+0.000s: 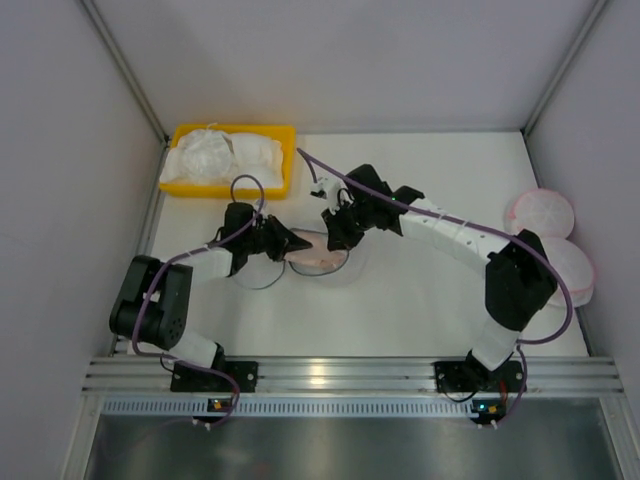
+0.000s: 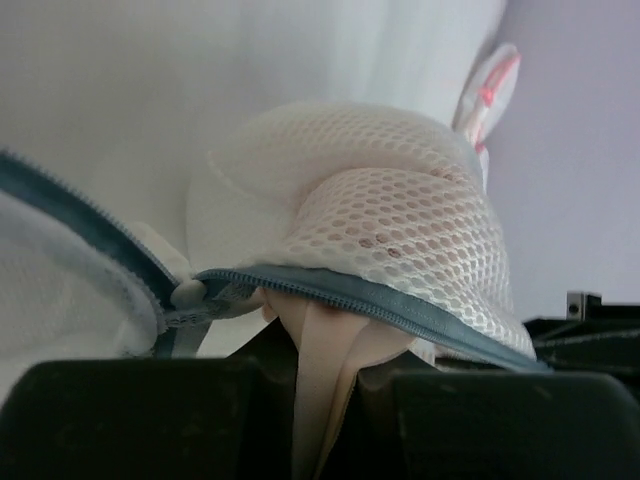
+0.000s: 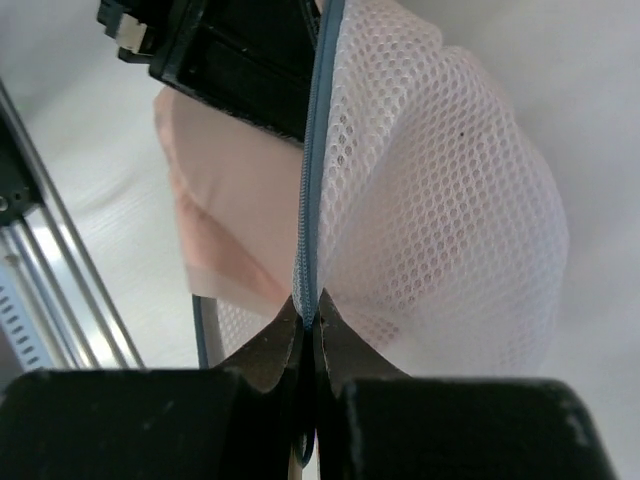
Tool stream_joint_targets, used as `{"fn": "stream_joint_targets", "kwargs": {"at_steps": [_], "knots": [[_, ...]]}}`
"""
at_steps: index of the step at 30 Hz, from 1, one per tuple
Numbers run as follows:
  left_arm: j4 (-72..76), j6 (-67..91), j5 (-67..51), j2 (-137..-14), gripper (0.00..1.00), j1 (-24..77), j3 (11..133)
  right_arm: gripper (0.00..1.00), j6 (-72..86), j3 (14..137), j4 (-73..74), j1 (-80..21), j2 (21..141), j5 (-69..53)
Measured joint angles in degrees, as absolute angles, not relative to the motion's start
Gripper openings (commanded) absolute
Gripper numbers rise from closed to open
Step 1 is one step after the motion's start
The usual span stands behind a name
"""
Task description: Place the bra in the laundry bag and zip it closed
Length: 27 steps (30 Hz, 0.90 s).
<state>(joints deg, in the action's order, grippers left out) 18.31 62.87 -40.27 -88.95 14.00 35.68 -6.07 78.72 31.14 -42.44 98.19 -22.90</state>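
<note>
White mesh forms the laundry bag [image 2: 400,220], which lies near the centre of the table [image 1: 420,300], between the two grippers. Its dark grey zipper rim [image 2: 380,305] is unzipped. In the left wrist view the two halves of the rim run apart from one junction at the left, and the mouth gapes toward the camera. The mesh panel above the mouth stands up as a rounded dome.

The bra [image 3: 225,220], pale pink, sits in that mouth. Part of it is under the mesh, where pink shows faintly through the holes. The rest protrudes past the rim on the side of the left arm.

Left gripper [image 2: 330,410]: jaws narrow, pinched on a fold of the bra just outside the rim. The fabric passes between the two black fingers [image 2: 130,420].

Right gripper [image 3: 308,335]: jaws closed to a thin slit, clamped on the zipper rim. The rim runs straight on from the fingertips, with mesh on one side and the bra on the other. The left gripper is visible just beyond, against the bra.

In the top view both arms reach inward and their grippers meet over the bag, close together.

Other items: a yellow bin [image 1: 230,188] at the far left holds white garments [image 1: 225,152]. Two pink-rimmed pouches [image 1: 545,212] lie at the right edge, well apart from the bag.
</note>
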Motion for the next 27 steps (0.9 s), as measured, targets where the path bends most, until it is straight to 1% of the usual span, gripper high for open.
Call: {"fn": "stream_joint_targets", "kwargs": {"at_steps": [4, 9, 13, 16, 17, 19, 20, 23, 25, 26, 27], "knots": [[9.19, 61.82, -30.89, -86.28, 0.00, 15.86, 39.11, 0.00, 0.14, 78.74, 29.28, -42.46, 99.68, -27.97], [-1.87, 61.45, -21.93, -86.28, 0.00, 19.70, 46.59, 0.00, 9.93, 78.76, 24.53, -42.41, 103.22, -34.63], [-8.27, 59.72, -15.14, -88.62, 0.01, 24.34, 51.66, 0.00, 18.28, 78.59, 19.40, -41.25, 105.38, -39.09], [-10.46, 58.37, -11.31, -91.18, 0.02, 27.14, 52.75, 0.00, 24.82, 77.01, 15.07, -39.11, 105.62, -42.54], [-10.87, 57.91, -10.02, -92.47, 0.04, 27.88, 52.93, 0.00, 26.76, 76.20, 13.72, -38.11, 105.62, -43.66], [-11.75, 56.47, -7.51, -95.20, 0.14, 28.84, 53.80, 0.00, 30.33, 74.28, 11.16, -35.64, 105.62, -45.82], [-12.23, 55.29, -6.04, -96.86, 0.25, 29.43, 54.43, 0.00, 31.62, 73.49, 10.13, -34.35, 105.62, -46.57], [-13.63, 51.70, -2.68, -99.22, 0.54, 30.98, 55.92, 0.00, 32.64, 72.73, 8.86, -30.92, 105.62, -47.68], [-14.28, 49.21, -1.10, -98.83, 0.69, 31.59, 56.75, 0.00, 31.53, 72.53, 8.99, -29.39, 105.49, -47.68], [-14.68, 47.81, -0.60, -98.50, 0.76, 31.77, 57.10, 0.00, 30.85, 72.20, 9.21, -29.02, 105.30, -47.62], [-15.00, 46.37, -0.49, -97.89, 0.86, 31.83, 57.34, 0.00, 29.98, 71.59, 9.50, -28.84, 104.95, -47.55]]}}
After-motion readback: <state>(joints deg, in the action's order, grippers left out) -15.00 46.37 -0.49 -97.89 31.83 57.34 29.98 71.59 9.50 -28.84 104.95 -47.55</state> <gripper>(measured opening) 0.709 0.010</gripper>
